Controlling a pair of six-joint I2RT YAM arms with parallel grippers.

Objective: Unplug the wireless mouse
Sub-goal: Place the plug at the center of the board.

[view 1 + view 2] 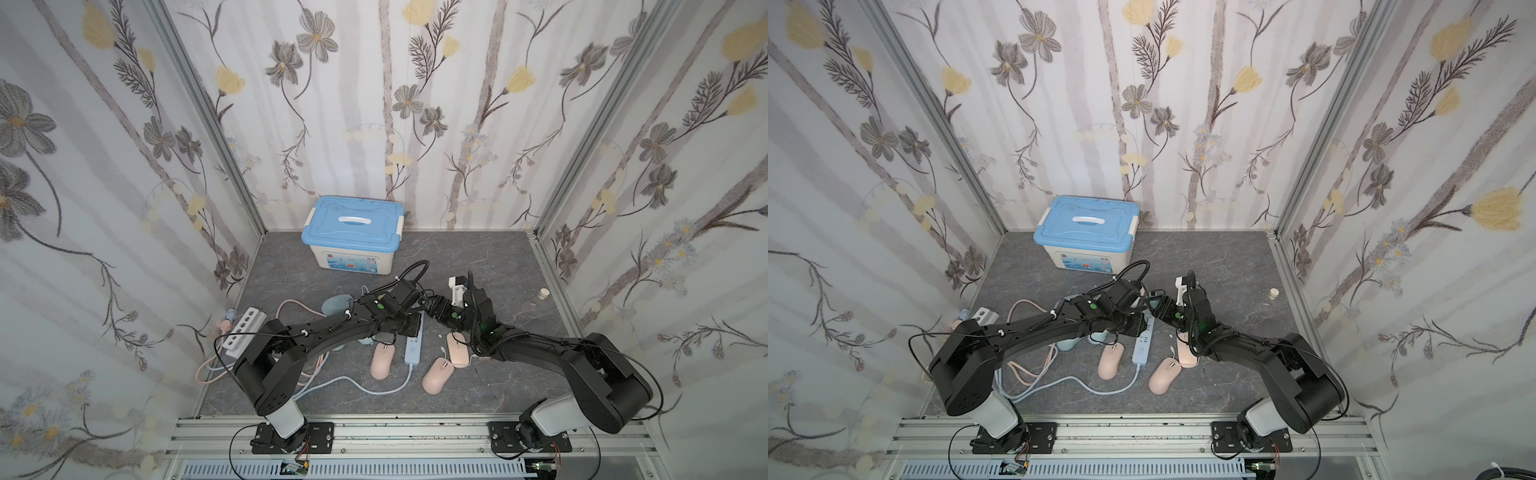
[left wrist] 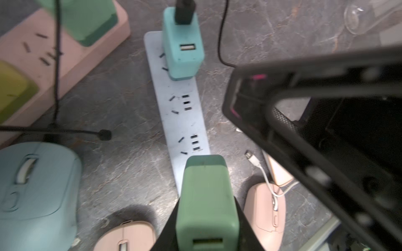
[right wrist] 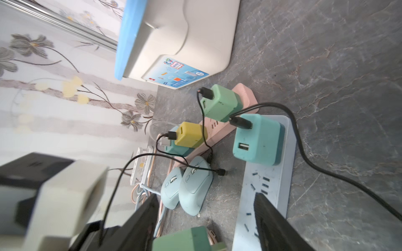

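Two grippers pictured over power strip (image 2: 185, 123): left gripper (image 2: 206, 230) clamped on green charger (image 2: 206, 195), port empty; right gripper (image 3: 206, 196) spread wide, nothing held. White cable plug (image 2: 251, 157) lies loose just beside left gripper, far end apparently seated in pink mouse (image 2: 267, 213). Charger end judged out; mouse-end pull needed next.

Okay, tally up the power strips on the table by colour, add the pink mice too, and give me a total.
Pink plastic power strip: 1
Light blue plastic power strip: 1
White plastic power strip: 1
Pink oval computer mice: 2
Total: 5
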